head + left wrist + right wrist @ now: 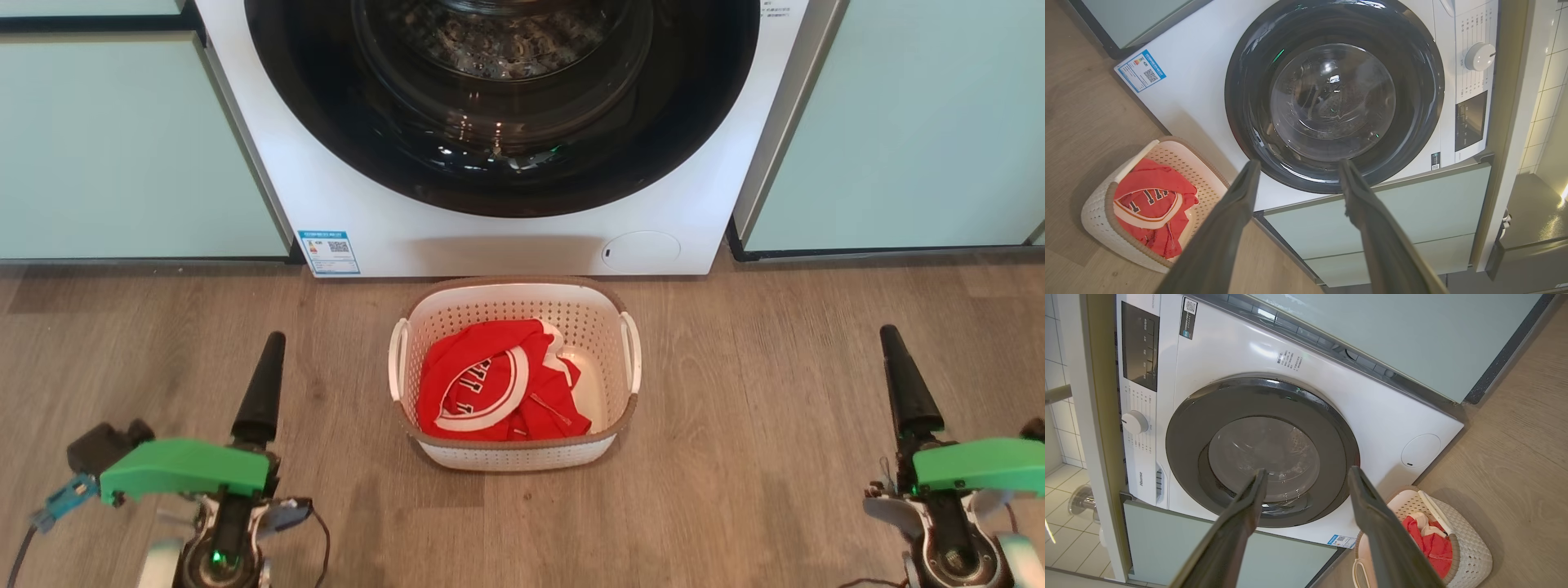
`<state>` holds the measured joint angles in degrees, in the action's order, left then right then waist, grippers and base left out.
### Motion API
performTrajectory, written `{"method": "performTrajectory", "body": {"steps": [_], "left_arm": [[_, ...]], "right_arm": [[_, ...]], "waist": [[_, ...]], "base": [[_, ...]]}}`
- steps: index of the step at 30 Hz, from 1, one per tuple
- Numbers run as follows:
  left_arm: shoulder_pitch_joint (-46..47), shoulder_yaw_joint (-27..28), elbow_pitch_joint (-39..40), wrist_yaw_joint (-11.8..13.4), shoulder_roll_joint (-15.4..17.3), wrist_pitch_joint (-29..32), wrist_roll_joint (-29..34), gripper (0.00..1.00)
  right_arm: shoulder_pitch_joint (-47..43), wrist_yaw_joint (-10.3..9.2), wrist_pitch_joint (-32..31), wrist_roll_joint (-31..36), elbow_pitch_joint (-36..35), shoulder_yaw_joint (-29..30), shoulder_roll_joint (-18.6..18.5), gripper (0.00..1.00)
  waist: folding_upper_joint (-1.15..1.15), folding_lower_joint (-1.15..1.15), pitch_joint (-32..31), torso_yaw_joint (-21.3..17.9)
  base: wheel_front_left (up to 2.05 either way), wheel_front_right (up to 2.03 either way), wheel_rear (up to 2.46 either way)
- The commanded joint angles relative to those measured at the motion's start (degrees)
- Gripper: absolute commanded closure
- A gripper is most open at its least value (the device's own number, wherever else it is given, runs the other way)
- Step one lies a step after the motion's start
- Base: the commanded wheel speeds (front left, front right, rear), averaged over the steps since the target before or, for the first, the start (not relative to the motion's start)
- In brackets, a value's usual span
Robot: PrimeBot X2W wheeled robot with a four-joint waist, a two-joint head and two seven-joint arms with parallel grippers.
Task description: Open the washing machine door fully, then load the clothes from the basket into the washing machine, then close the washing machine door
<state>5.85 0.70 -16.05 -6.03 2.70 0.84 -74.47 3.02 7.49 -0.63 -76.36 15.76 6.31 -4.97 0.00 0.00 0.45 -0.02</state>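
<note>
The washing machine stands straight ahead, white, its round black-rimmed washing machine door shut flat against the front. On the floor just before it sits the cream basket holding the red clothes with white trim. My left gripper hangs low at the left and my right gripper low at the right, both well clear of the basket. In the left wrist view the left gripper is open and empty, facing the door. The right gripper is open and empty too, facing the door.
Mint-green cabinet panels flank the machine on both sides. Wooden floor spreads around the basket. A control dial sits on the machine's top panel. A round flap is low on the front.
</note>
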Motion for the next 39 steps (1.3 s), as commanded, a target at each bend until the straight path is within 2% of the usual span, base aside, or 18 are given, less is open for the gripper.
{"method": "performTrajectory", "body": {"steps": [1, 8, 39], "left_arm": [[3.8, 0.1, 2.8, 0.3, 1.0, -0.9, 3.3, 0.0], [4.7, -1.1, 3.8, 1.0, 1.5, -2.1, 11.2, 0.0], [9.2, -5.5, 2.2, 6.0, 4.2, -7.1, 36.9, 0.0]], "right_arm": [[3.2, 0.0, 0.8, 3.6, -2.8, -0.1, -1.5, 0.0], [3.9, 0.0, 2.0, 13.1, -4.1, -0.7, -1.9, 0.0], [7.3, 0.0, 6.1, 40.2, -2.0, -3.3, -3.2, 0.0]], "waist": [[0.0, 0.0, 0.0, 0.0], [0.0, 0.0, 0.1, 0.0], [0.0, 0.0, 1.2, -0.2]], "base": [[0.0, 0.0, 0.0], [0.0, 0.0, 0.0], [0.0, 0.0, 0.0]]}}
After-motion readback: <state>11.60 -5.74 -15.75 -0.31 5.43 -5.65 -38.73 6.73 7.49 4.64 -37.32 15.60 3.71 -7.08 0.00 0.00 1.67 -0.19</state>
